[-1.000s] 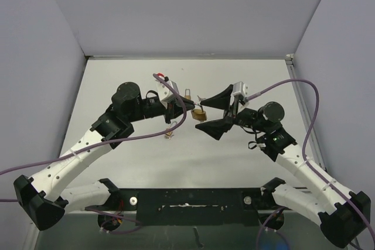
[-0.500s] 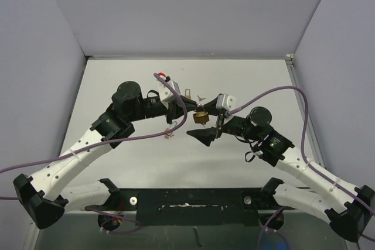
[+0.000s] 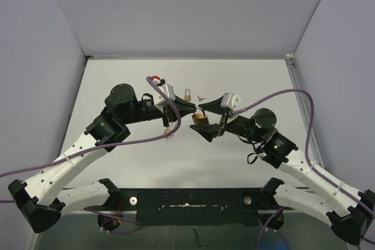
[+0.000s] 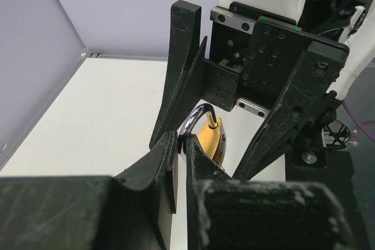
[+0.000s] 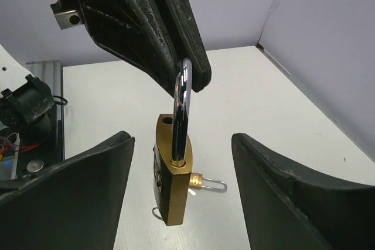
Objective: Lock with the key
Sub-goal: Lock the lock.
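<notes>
My left gripper (image 3: 188, 109) is shut on the steel shackle (image 4: 196, 122) of a brass padlock (image 3: 200, 119) and holds it hanging above the table. In the right wrist view the padlock (image 5: 174, 174) hangs with its shackle (image 5: 183, 100) open, one hole in the body empty. A thin wire ring (image 5: 156, 213) shows at its lower edge; I cannot make out a key. My right gripper (image 3: 210, 117) is open, its fingers (image 5: 82, 185) either side of the padlock and apart from it. Its fingers (image 4: 293, 115) also show in the left wrist view.
A small brass padlock (image 3: 187, 94) lies on the table behind, also seen in the right wrist view (image 5: 206, 183). A small grey metal piece (image 3: 201, 96) lies beside it. A small brass item (image 3: 169, 131) lies under the left arm. Purple cables loop over both arms.
My right gripper has moved left and closed in around the hanging padlock, still open. My left arm has shifted slightly, carrying the padlock a little nearer.
</notes>
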### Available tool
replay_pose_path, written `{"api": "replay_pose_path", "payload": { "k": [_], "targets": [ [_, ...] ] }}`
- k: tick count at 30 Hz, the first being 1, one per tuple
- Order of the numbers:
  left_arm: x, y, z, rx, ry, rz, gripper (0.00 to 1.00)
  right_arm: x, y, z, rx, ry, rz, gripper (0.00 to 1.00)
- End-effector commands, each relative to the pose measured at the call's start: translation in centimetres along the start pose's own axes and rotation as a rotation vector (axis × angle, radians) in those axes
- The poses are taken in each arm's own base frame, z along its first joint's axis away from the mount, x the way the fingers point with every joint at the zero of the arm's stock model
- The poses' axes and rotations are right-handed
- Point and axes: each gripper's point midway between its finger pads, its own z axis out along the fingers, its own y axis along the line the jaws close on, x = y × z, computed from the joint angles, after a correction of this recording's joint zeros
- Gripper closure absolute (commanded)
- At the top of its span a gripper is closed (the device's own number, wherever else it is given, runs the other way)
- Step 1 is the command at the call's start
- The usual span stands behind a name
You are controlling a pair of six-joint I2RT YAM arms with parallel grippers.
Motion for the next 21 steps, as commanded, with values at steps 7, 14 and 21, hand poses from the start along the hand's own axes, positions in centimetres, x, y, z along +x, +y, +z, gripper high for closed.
{"api": "replay_pose_path", "payload": {
  "k": [7,14,21],
  "targets": [
    [-5.6,-1.29,-0.88,0.032,-0.15,0.084,1.0,-1.45,-0.35,0.27,0.016,-0.058,-0.02,0.43],
    [-5.67,-0.92,-0.94,0.01,-0.154,0.093,1.0,-1.1,-0.06,0.5,-0.005,-0.049,-0.008,0.63],
    [-5.96,-0.64,-1.06,-0.009,-0.163,0.104,1.0,-0.81,-0.12,0.59,-0.004,-0.04,-0.003,0.93]
  ]
}}
